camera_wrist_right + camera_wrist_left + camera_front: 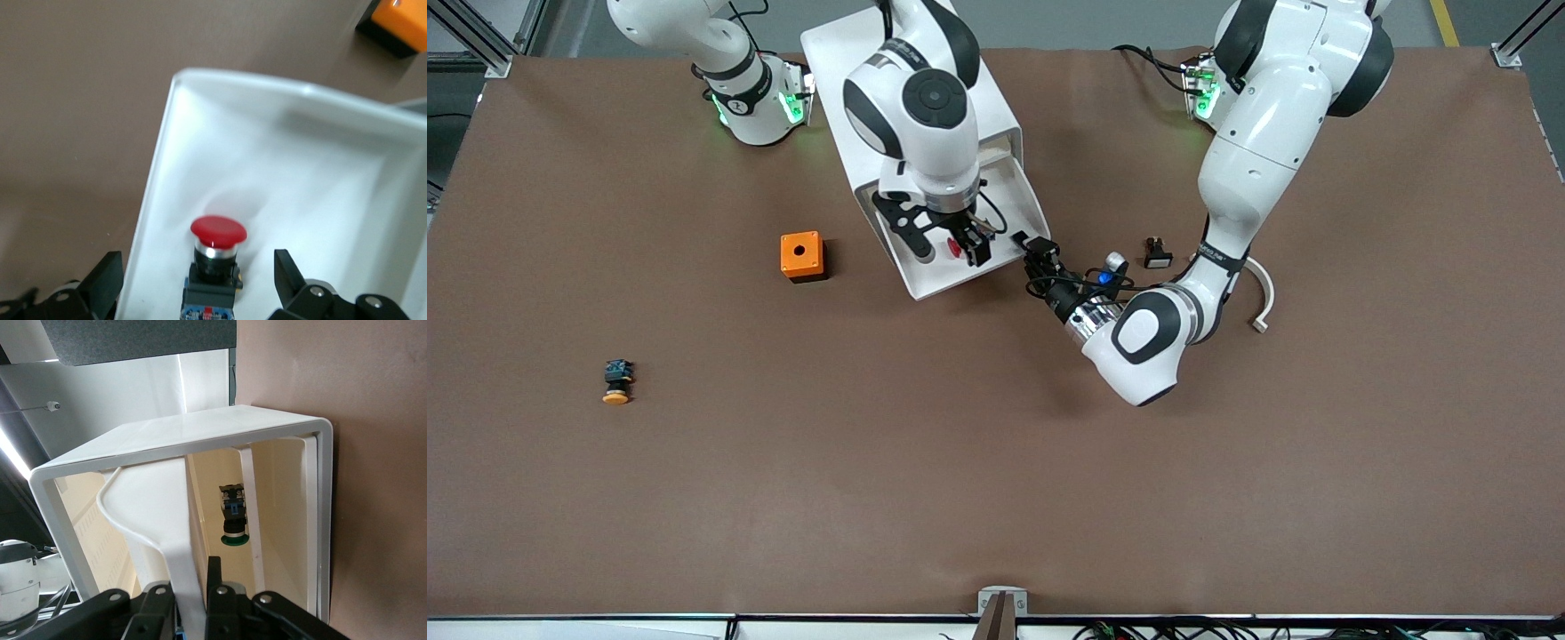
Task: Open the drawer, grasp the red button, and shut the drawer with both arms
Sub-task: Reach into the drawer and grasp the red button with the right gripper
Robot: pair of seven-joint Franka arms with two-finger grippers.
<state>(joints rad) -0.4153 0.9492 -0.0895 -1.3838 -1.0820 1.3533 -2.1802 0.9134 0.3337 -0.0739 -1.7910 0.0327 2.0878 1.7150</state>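
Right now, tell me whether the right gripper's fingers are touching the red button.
Apart. The right wrist view shows the red button in the open drawer, with gaps between it and both fingers of the right gripper.

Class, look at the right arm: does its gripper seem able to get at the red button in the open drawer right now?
Probably yes. The right gripper hangs open over the drawer, its fingers on either side of the red button, with nothing between. The left gripper holds the drawer's handle.

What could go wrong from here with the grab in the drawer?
The right gripper is open around the red button, which lies close to the drawer wall; one finger could catch that wall. The left gripper grips the drawer handle; if it slips, the drawer may shift during the grab.
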